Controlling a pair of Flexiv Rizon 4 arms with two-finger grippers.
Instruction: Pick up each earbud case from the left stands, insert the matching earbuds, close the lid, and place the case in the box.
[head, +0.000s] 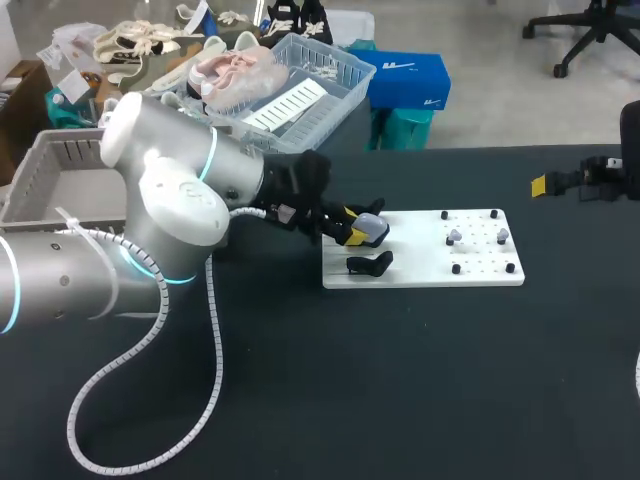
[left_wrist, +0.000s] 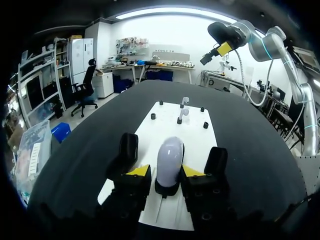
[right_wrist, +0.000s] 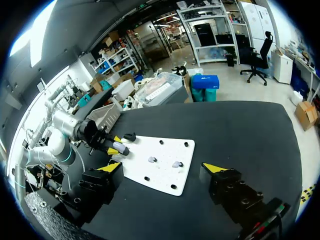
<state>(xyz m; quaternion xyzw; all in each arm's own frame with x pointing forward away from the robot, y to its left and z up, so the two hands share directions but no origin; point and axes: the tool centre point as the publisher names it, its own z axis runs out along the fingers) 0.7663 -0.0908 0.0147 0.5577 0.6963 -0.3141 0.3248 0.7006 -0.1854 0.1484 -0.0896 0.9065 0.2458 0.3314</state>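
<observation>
The left claw (left_wrist: 166, 171) sits around the earbud case (left_wrist: 170, 152), one yellow tip on each side of it. It has not yet closed on the case. The case is a pale, rounded shell standing upright between the tips, and its foot rests in a black stand (left_wrist: 167, 189) just under the claw.

Under and ahead of the claw lies a white board (left_wrist: 192, 135). Beside the claw, on the same end of the board, is a second black stand (head: 368, 263) with nothing in it. Further ahead of the claw, near the far end of the board, two small pale earbuds (left_wrist: 184, 102) stand among short black pegs (left_wrist: 153, 116). The board rests on the black bench (left_wrist: 90, 145).

Behind the left claw, past its arm, a grey box (head: 40, 175) sits at the bench edge.

The right claw (right_wrist: 164, 169) hangs well apart from the left one, beyond the far end of the board. Its jaws are spread wide and hold nothing. From its own view the board lies ahead of it, with the earbuds nearer to it than the case.
</observation>
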